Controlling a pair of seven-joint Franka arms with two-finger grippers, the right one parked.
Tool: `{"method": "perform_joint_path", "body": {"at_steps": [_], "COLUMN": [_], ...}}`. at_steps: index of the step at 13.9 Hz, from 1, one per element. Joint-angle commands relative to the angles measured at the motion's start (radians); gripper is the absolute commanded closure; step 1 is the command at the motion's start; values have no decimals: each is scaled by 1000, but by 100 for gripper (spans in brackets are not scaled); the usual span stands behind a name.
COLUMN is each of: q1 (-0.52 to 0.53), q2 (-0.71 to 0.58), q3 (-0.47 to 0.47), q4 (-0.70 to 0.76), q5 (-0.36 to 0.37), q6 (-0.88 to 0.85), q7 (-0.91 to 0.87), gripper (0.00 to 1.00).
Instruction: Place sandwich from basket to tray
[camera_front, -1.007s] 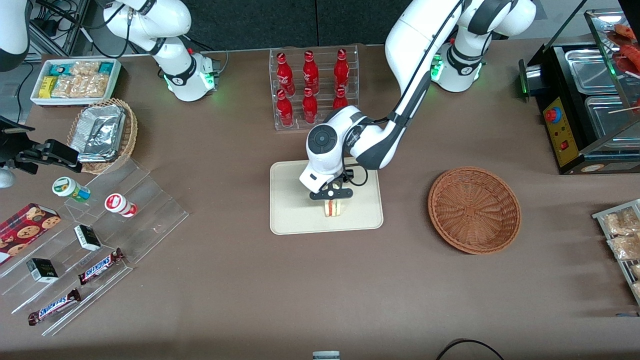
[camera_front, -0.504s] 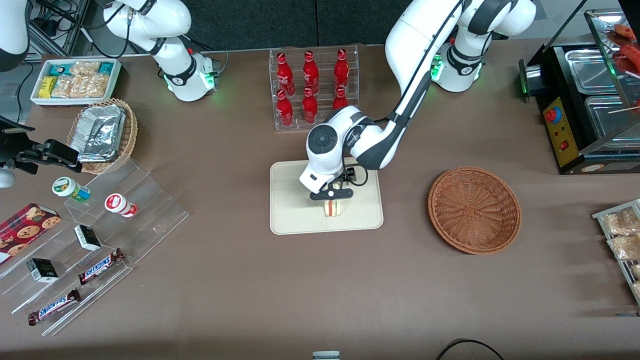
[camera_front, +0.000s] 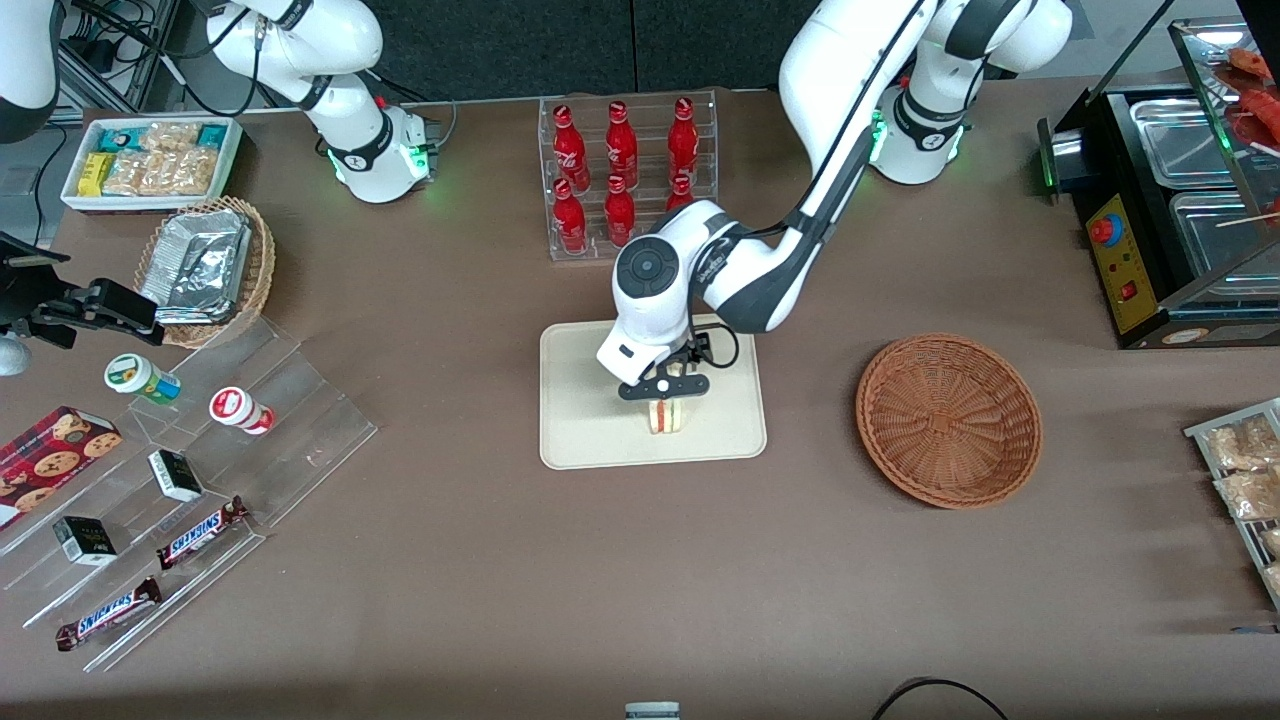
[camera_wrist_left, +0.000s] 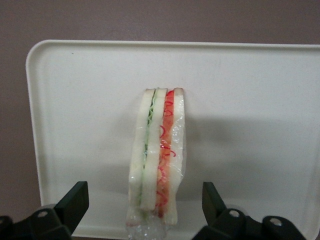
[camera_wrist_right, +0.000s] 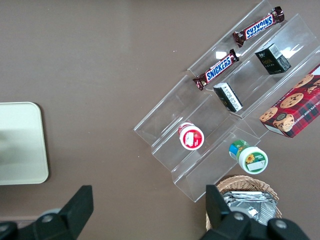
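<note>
The sandwich (camera_front: 667, 416) stands on its edge on the cream tray (camera_front: 580, 425), wrapped in clear film, with its red and green filling stripes showing in the left wrist view (camera_wrist_left: 159, 160). My left gripper (camera_front: 665, 388) hangs just above it, open, with one finger on each side and a clear gap to the bread. In the left wrist view the gripper (camera_wrist_left: 145, 200) straddles the sandwich over the tray (camera_wrist_left: 250, 100). The reddish-brown basket (camera_front: 948, 418) lies empty toward the working arm's end of the table.
A clear rack of red bottles (camera_front: 625, 175) stands farther from the front camera than the tray. A clear stepped stand (camera_front: 190, 480) with snacks, a foil-lined basket (camera_front: 208, 268) and a white snack box (camera_front: 150, 160) lie toward the parked arm's end. A black food warmer (camera_front: 1165, 210) stands toward the working arm's.
The arm's wrist has risen slightly above the tray. The sandwich stays in the same spot on the tray.
</note>
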Motion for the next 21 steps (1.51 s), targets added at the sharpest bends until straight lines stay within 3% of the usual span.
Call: {"method": "perform_joint_path", "body": {"at_steps": [1, 7, 12, 15, 21], "q1": [53, 195, 375, 479, 564], "q2": [-60, -183, -310, -390, -502], "q3": [0, 3, 3, 3, 3], "q4": [-8, -11, -14, -77, -177], "q5": [-3, 11, 11, 8, -2], "q6": [-72, -274, -471, -480, -445], "q7": [133, 472, 646, 726, 731], "gripper": [0, 0, 0, 0, 0]}}
